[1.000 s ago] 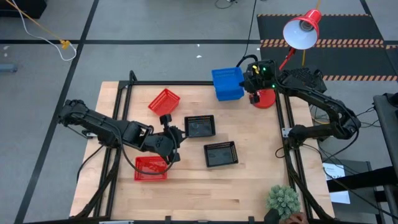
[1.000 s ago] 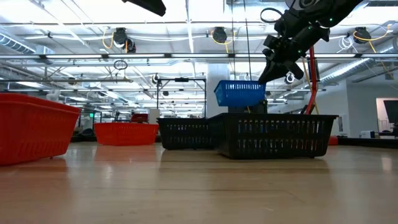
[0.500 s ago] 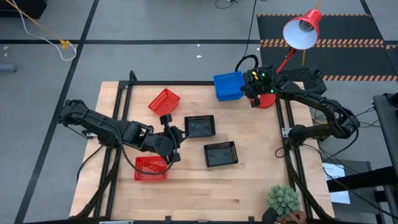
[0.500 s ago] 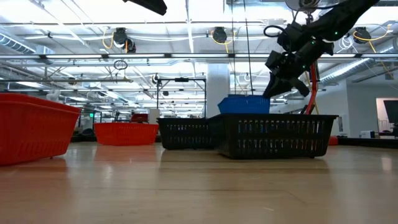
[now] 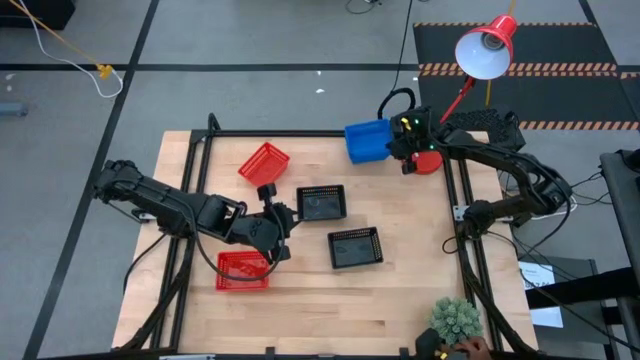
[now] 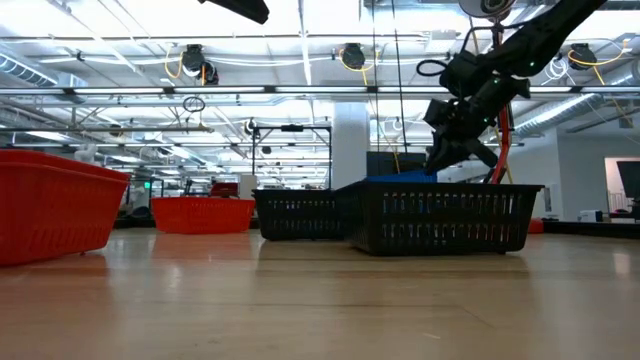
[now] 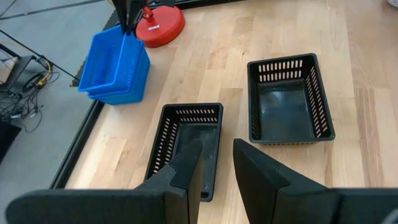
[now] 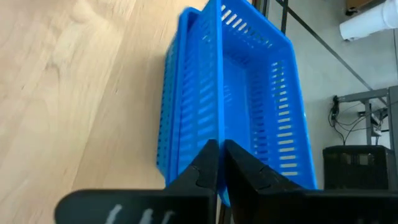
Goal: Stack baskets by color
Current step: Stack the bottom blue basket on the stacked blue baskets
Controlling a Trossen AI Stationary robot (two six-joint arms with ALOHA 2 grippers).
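Note:
A stack of blue baskets (image 5: 367, 140) sits at the table's far edge, next to the round red lamp base (image 5: 428, 160). My right gripper (image 5: 402, 150) is shut on the top blue basket (image 8: 255, 99). Two black baskets (image 5: 322, 203) (image 5: 355, 247) stand apart on their bottoms in the table's middle. One red basket (image 5: 265, 163) stands far left, another (image 5: 243, 270) near left. My left gripper (image 5: 278, 240) hovers open between the near red basket and the black ones, its fingers (image 7: 189, 168) by the farther black basket's edge, with nothing between them. My right gripper pinches a lattice wall of the top blue basket (image 8: 217, 127), near its end toward the lamp base, with one finger inside the basket and one outside. The fingers slant down from the table's right side. The basket sits nested in the blue basket below it (image 8: 171, 106).
A red desk lamp (image 5: 487, 45) rises from its base just right of the blue stack. A black frame rail (image 5: 300, 133) runs round the table. A small green plant (image 5: 455, 320) stands at the near right corner. The strip along the near edge of the table is mostly bare wood.
My right gripper has sunk toward the table's far edge with the blue basket. The basket, a second ago lifted and tilted above the blue stack, has come down into it and now lies almost hidden behind the black basket in the low view.

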